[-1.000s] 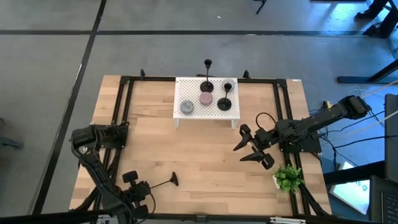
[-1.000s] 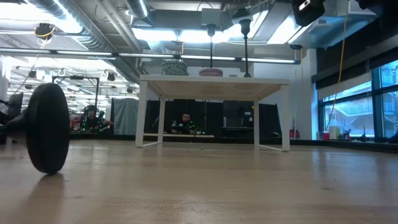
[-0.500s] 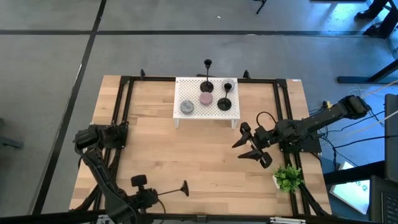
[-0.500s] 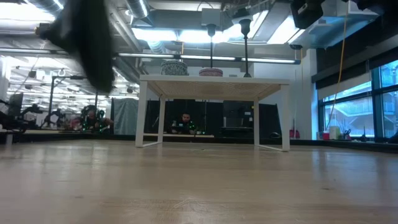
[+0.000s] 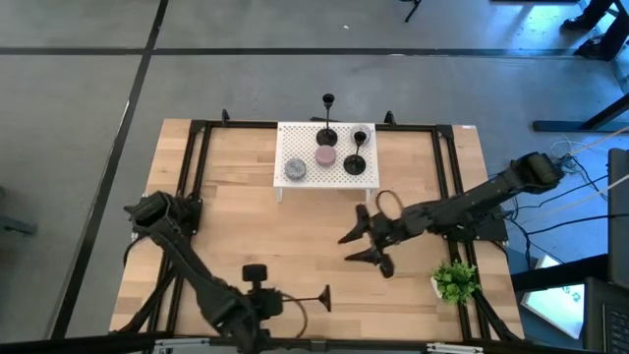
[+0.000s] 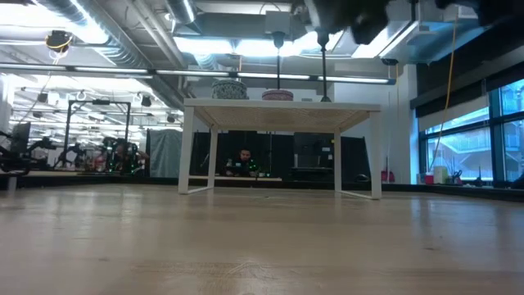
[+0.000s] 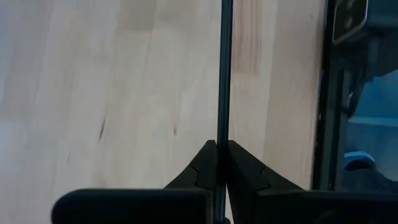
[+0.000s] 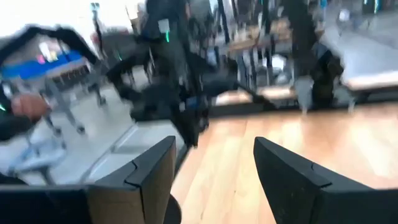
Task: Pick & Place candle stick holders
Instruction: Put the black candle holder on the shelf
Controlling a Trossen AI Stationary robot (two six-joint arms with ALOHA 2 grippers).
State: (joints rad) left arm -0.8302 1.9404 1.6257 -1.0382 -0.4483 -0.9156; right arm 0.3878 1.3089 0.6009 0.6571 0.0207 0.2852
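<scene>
My left gripper is near the table's near edge, shut on a slim black candle stick holder. The holder lies level, with its round base toward the right. My right gripper hangs open and empty right of centre, above the table; its fingers also show in the right wrist view. Two more holders stand by their bases on the white perforated stand at the far side. My left gripper pinches the holder's thin stem between its two fingers, away from the base. The fingers point mostly down, come from the table's left and cross the stem. The holder sticks out sideways from the fingertips, level and clear of the table.
A pink candle and a grey one sit on the stand. A small green plant stands at the near right corner. Black frame rails run along the table's left, right and far sides. Bare wood lies between the stand and my grippers.
My left gripper has lifted the holder off the table and carried it toward the right edge along the near side; the base that rested on the wood is now clear of it. My right gripper has moved toward the table's left, staying open.
</scene>
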